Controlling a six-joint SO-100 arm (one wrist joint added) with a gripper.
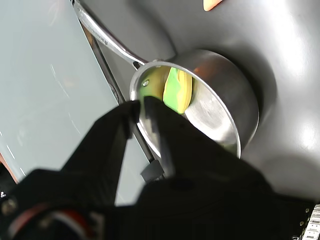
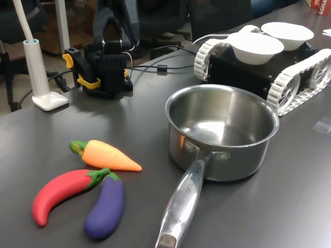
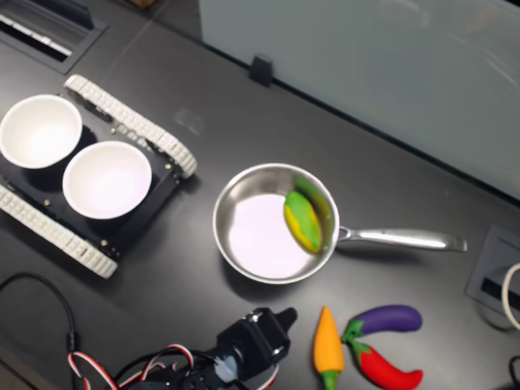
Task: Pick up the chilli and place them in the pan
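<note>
Steel fills the wrist view: the pan sits on the dark tabletop, handle running off toward a pale panel. A green-and-yellow patch shows on its inner wall; whether that is an object or a reflection I cannot tell. The black pincer is held up away from the pan, its jaws only a narrow gap apart and holding nothing. An orange tip at the frame's edge is probably the carrot.

In the first exterior view the pan stands mid-tabletop with its handle pointing toward the camera, and nothing is visible inside it. The carrot lies on the tabletop to the first exterior view's left of the pan, well apart from it, its point turned toward the pan. A red chilli and an eggplant lie just beside it. Two white bowls rest on a tracked vehicle behind the pan.

In the second exterior view the pan again shows the green-yellow shape by its handle. The chilli lies near the lower edge, outside the pan, beside the eggplant. The pincer sits to the second exterior view's left of the chilli, not touching it.
</note>
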